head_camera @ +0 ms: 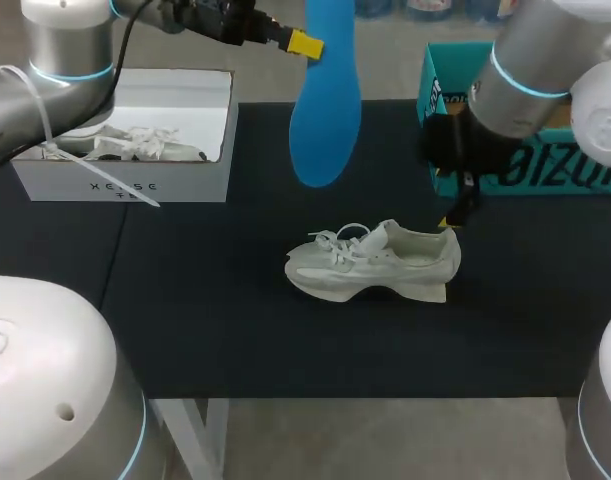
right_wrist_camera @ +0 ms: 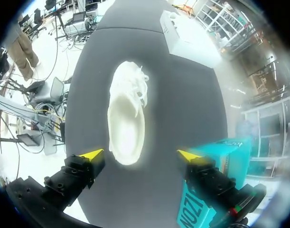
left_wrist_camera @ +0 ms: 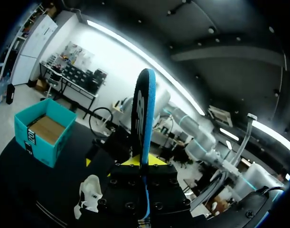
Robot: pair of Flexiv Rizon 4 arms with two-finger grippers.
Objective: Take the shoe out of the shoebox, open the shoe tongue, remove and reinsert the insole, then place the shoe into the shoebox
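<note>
Right gripper [right_wrist_camera: 140, 154] spread wide, pale grey-white laced sneaker [right_wrist_camera: 126, 116] on the black table [head_camera: 205, 300] just ahead of its fingers (heel end nearest), teal cardboard shoebox [right_wrist_camera: 230, 152] beside it, left gripper [left_wrist_camera: 145, 160] pinching a long blue foam insole [left_wrist_camera: 144, 114] raised clear of the table, white open cardboard box [head_camera: 125, 185] beneath that arm.

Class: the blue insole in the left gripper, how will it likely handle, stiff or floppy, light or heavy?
The blue insole looks thin edge-on in the left wrist view, so probably light. Held only by the left gripper, it hangs almost straight, so likely springy, not limp. It may flex when pressed into the shoe.
</note>
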